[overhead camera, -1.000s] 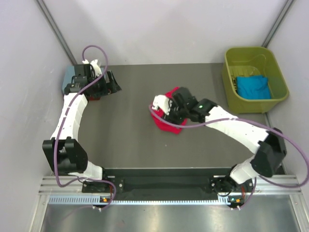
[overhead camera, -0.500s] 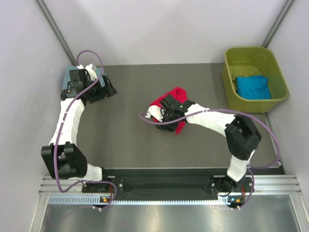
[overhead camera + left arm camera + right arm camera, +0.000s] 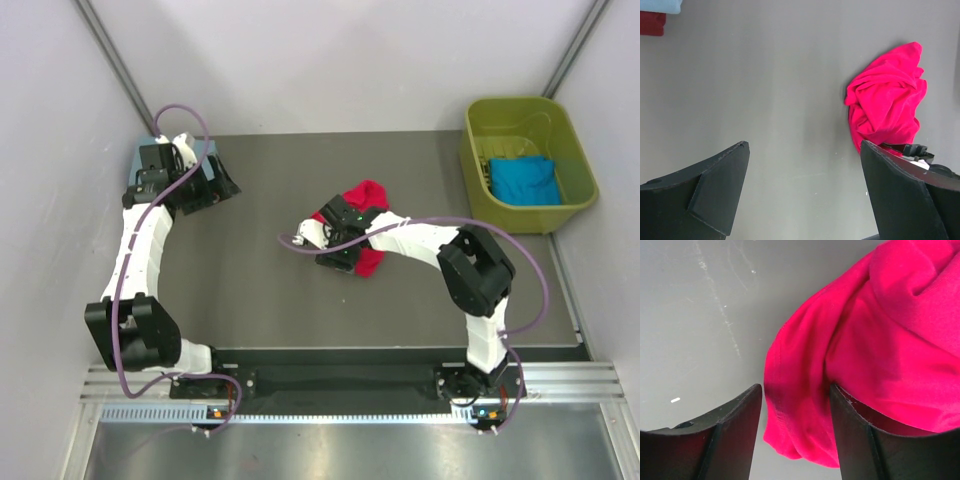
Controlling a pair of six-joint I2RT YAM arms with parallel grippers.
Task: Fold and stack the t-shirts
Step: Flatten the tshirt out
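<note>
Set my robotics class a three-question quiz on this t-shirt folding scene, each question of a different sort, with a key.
1. True or false: the left gripper is open and holds nothing.
2. What lies in the olive-green tub? A: bright blue t-shirt; B: a cup; C: nothing.
3. Which gripper has a fold of the bright red t-shirt between its fingers?
Key: 1 true; 2 A; 3 the right gripper.

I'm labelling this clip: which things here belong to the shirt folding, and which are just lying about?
Part of the job:
bright red tee
pale blue tee
dark red tee
blue tee

Lying about:
green tub, which holds the blue tee
</note>
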